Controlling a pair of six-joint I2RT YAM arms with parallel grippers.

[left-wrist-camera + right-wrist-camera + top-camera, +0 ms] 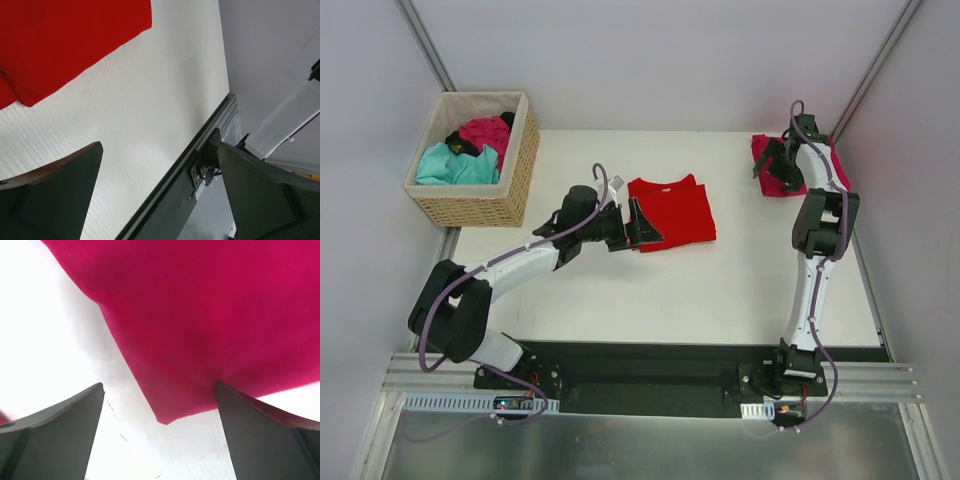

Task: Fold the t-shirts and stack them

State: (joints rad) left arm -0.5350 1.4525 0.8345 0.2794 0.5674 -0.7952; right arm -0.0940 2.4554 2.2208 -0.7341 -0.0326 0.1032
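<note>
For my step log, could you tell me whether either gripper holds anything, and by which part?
Nothing is held. The left gripper is open beside the red shirt; the right gripper is open over the crimson shirt's corner.

Bright red t-shirt [675, 210] is folded into a flat, roughly rectangular shape and lies mid-surface [650, 290]. Pinkish crimson t-shirt [762, 150] lies flat at the far right corner, partly hidden in the top view. Teal shirt [455, 165], magenta shirt [485, 130] and black shirt [460, 142] sit crumpled together in the wicker basket [480, 205] at far left.
</note>
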